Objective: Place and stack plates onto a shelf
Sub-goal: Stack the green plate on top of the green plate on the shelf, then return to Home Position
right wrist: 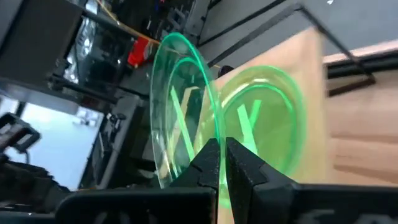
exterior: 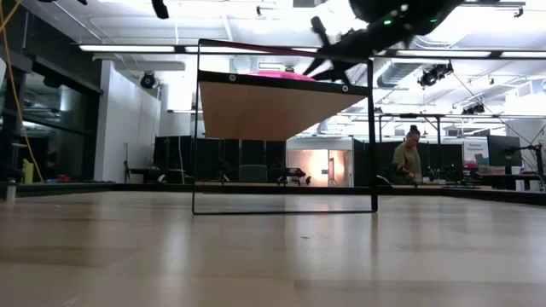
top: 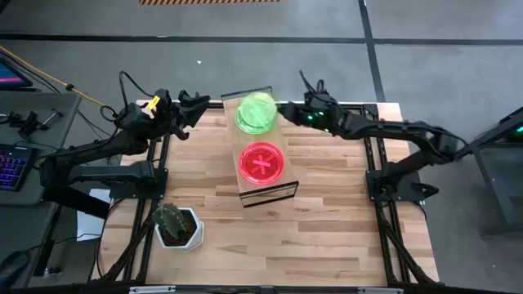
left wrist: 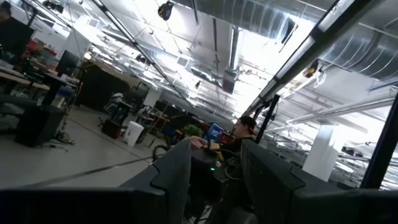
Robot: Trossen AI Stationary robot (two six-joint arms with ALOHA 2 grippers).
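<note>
Right gripper (right wrist: 222, 163) jaws clamped on green plate (right wrist: 180, 106) rim, above another green plate (top: 257, 112) on shelf (top: 278, 190); pink plate (top: 261, 162) shows in overhead and low views. Left gripper (top: 196, 106) jaws apart, aside; its wrist view shows only room.

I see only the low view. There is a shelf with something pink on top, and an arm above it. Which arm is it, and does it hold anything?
Observer: It is the right arm. Its gripper is shut on the rim of a green plate, held tilted over the shelf's far end.
Operator: Is another green plate already there?
Observer: Yes, one green plate on the shelf lies under the held one.
Operator: And the pink thing?
Observer: A pink plate at the shelf's near end.
Operator: Where is the left arm?
Observer: Its gripper is at the table's far left edge, open and empty.
</note>
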